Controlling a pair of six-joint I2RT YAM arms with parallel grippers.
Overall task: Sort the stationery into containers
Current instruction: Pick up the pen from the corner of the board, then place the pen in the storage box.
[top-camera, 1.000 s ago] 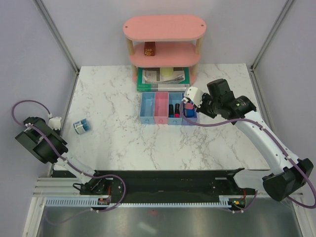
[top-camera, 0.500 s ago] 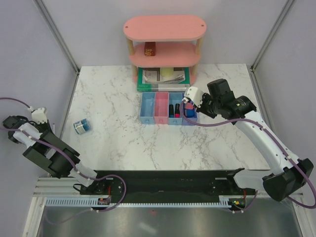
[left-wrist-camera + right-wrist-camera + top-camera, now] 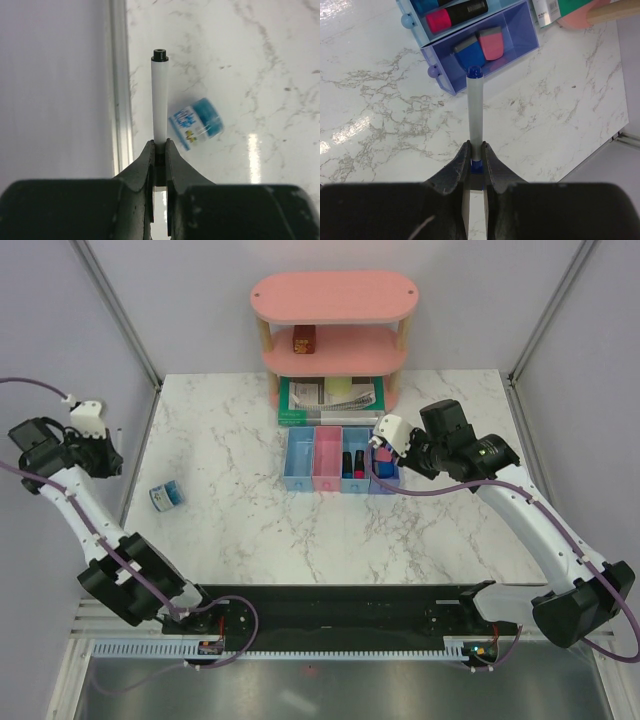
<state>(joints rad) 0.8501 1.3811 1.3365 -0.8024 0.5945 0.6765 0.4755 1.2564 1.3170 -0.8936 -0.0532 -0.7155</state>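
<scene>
Setting: white marbled table between pale lilac walls, with a pink oval shelf standing at its far edge.
Shelf: a brown box sits on the middle tier, and green books lie at the bottom.
Containers: four narrow trays are joined in a row just in front of the books. From left to right they are a first light blue tray, a pink tray, a second light blue tray and a purple-blue tray.
Second light blue tray: holds the pink highlighter and the black-and-blue highlighter, side by side and lengthwise.
Purple-blue tray: holds a pink eraser and a blue block, touching each other, each with a grey end.
Right fingers: pinched narrow on a blue-capped white pen, gripping it low on the barrel. The capped end points at the near wall of the purple-blue tray.
Right pen's place: held up near that tray. Whether it hangs over the tray or just in front of it cannot be told.
Left fingers: pinched narrow on a black-tipped white pen, held at the left edge of the table beside a metal rail.
Tape: the blue patterned tape roll lies on the table near the left edge, well apart from the trays. In the left wrist view it shows just right of the pen.
</scene>
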